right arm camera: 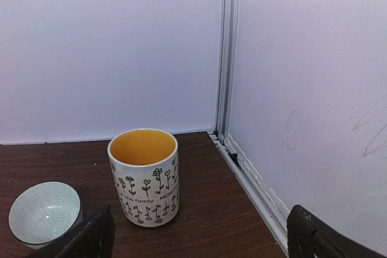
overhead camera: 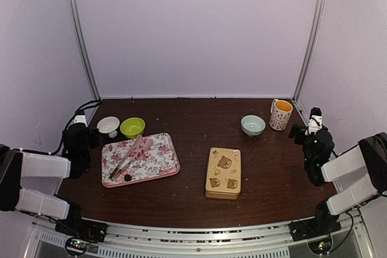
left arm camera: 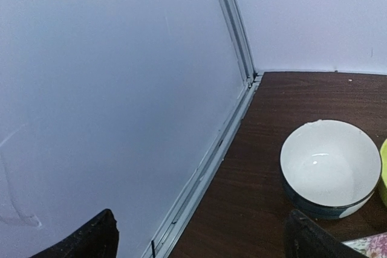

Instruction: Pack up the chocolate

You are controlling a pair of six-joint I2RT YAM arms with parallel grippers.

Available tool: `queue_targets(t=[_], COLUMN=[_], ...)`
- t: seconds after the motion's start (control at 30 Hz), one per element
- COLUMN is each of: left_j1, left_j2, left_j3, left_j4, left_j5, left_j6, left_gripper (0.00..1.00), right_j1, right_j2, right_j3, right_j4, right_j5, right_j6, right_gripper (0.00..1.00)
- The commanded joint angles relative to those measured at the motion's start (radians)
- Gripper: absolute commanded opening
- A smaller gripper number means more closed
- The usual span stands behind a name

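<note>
dark brown wooden table (overhead camera: 193, 119); left gripper (left arm camera: 202, 237) and right gripper (right arm camera: 202, 234), both spread wide and holding nothing; pink floral rectangular tray (overhead camera: 163, 155); closed yellow bear-printed tin (overhead camera: 223, 173); pink tongs (overhead camera: 130, 155) on the tray; one dark chocolate lump (overhead camera: 127, 177) at the tray's near edge, beside the tongs.

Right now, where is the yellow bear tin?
In the top view, the yellow tin sits near the table's front centre, just right of the floral tray and closer to the arms than the pale blue bowl.
</note>
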Motion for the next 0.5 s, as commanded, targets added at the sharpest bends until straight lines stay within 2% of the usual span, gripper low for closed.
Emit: queue_targets(t=[0.0,0.13,0.2,0.47], left_j1=[0.066,0.133,0.140,0.173], left_j2=[0.086,0.228,0.218,0.218], left_j3=[-0.016,-0.058,-0.046,-0.004], left_j4=[0.346,0.534,0.468,0.416], left_j5=[0.220,0.397,0.413,0.496], left_j6=[0.084,0.081,0.068,0.059], left_gripper=[0.97,0.98,0.98,0.98], right_j1=[-0.009,-0.011,-0.013,-0.013], right_j2=[-0.002,-0.003,-0.004,-0.004], right_j3=[0.016,0.022,0.023,0.023], right_j4=[-0.024,-0.042,-0.046,-0.046], right_j5=[0.000,-0.003,-0.004,-0.005], right_j6=[0.016,0.021,0.020,0.021], right_gripper=[1.00,1.00,1.00,1.00])
